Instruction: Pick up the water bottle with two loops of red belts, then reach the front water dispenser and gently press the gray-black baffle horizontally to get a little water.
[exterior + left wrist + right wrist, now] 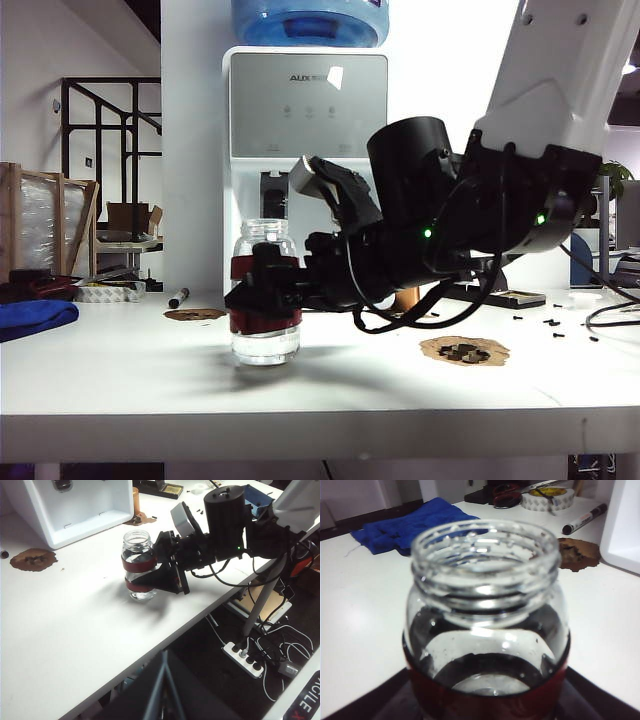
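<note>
While right claw (262, 298) clamps water bottle (265, 330), left claw shut and empty

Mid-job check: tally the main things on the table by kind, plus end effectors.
Bottle: 1
Dispenser: 1
Brown mats: 2
Blue cloth: 1
Marker: 1
Tape roll: 1
Copper cylinder: 1
End effectors: 2, right grips bottle, left beyond table edge
Total: 10
</note>
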`<act>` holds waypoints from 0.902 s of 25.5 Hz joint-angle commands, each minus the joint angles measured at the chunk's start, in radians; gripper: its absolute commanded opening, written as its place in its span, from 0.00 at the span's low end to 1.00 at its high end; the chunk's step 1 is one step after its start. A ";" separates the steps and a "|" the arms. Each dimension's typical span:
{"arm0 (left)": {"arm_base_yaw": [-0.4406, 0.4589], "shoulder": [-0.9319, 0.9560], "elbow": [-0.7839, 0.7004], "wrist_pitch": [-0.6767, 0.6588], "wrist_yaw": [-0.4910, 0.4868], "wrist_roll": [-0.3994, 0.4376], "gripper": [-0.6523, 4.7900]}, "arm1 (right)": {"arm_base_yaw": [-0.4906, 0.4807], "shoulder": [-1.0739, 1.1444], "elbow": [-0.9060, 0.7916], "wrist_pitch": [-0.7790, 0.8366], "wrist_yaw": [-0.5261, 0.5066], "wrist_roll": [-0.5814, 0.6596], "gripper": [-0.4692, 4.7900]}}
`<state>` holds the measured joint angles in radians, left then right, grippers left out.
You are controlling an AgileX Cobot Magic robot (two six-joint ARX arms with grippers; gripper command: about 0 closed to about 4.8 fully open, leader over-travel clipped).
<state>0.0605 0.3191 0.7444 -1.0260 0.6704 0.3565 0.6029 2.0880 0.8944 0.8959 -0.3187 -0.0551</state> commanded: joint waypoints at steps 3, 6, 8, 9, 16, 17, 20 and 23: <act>-0.001 0.003 0.004 0.004 0.006 0.003 0.11 | 0.016 0.003 -0.019 0.019 0.021 0.002 0.08; 0.000 0.003 0.004 0.009 -0.002 0.003 0.11 | 0.028 0.005 -0.019 0.019 0.063 0.001 0.08; 0.000 0.003 0.003 0.009 -0.034 0.003 0.11 | 0.038 0.016 -0.019 0.060 0.126 0.003 0.08; 0.000 0.003 0.002 0.010 -0.045 0.003 0.11 | 0.038 0.023 -0.018 0.075 0.152 0.010 0.08; 0.000 0.003 -0.012 0.028 -0.060 -0.016 0.11 | 0.039 0.060 -0.018 0.099 0.223 0.127 0.08; 0.000 0.003 -0.016 0.038 -0.065 -0.024 0.11 | 0.041 0.065 -0.018 0.100 0.223 0.141 0.08; 0.000 0.003 -0.028 0.066 -0.070 -0.029 0.11 | 0.051 0.079 -0.018 0.109 0.222 0.148 0.08; 0.000 0.003 -0.040 0.094 -0.085 -0.047 0.11 | 0.056 0.078 -0.018 0.111 0.203 0.132 0.10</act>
<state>0.0605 0.3195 0.7105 -0.9668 0.6003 0.3286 0.6514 2.1551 0.8780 1.0729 -0.1062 0.0765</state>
